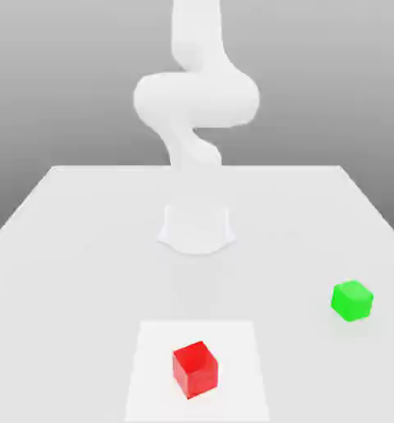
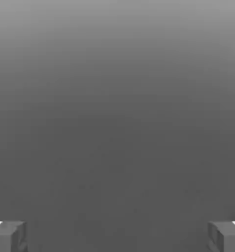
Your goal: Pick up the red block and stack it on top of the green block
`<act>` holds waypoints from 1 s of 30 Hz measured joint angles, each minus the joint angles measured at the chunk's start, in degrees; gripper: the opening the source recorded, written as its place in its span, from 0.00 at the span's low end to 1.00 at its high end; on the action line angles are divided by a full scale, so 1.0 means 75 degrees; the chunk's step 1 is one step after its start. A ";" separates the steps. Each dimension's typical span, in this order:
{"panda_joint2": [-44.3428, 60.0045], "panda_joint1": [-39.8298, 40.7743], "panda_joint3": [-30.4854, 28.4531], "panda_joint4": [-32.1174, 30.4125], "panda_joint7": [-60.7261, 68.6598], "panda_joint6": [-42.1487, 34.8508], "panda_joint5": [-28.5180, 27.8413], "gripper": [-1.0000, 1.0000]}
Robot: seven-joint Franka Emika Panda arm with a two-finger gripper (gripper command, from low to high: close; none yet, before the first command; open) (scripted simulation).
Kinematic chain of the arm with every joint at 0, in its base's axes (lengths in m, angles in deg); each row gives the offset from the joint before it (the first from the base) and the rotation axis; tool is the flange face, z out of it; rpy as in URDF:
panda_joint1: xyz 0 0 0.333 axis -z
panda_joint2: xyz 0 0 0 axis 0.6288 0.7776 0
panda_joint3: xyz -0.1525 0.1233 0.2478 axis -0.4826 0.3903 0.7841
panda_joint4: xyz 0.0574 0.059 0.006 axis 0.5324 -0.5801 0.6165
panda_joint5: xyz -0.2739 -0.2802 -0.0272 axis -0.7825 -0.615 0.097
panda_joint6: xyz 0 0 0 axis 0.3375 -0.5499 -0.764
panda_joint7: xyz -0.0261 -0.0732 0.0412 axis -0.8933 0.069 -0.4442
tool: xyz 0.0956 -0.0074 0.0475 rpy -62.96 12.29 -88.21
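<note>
The red block (image 1: 195, 369) is a small glossy cube sitting on a paler square patch (image 1: 150, 363) near the table's front edge. The green block (image 1: 352, 300), a cube of about the same size, rests on the table toward the exterior view's right, a little farther back, well apart from the red one. The white arm (image 1: 196, 99) rises from its base (image 1: 197, 227) at the table's middle and bends upward. In the hand view my gripper (image 2: 117, 236) is open, its grey fingertips (image 2: 11, 236) spread wide, with nothing between them and only plain grey background beyond.
The white table (image 1: 84, 248) stretches wide around the arm's base, and its far edge (image 1: 197, 168) lies behind the arm.
</note>
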 joint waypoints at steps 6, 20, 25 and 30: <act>0.1713 -0.0445 -0.0434 -0.0599 0.1093 0.0806 0.0203 0.50; 0.5581 -0.0881 -0.0821 -0.1961 0.3394 0.2649 0.0420 0.50; 0.6941 -0.0760 -0.0698 -0.2105 0.3829 0.3560 0.0471 0.50; 0.7738 -0.0551 -0.0440 -0.1996 0.4011 0.4221 0.0699 0.00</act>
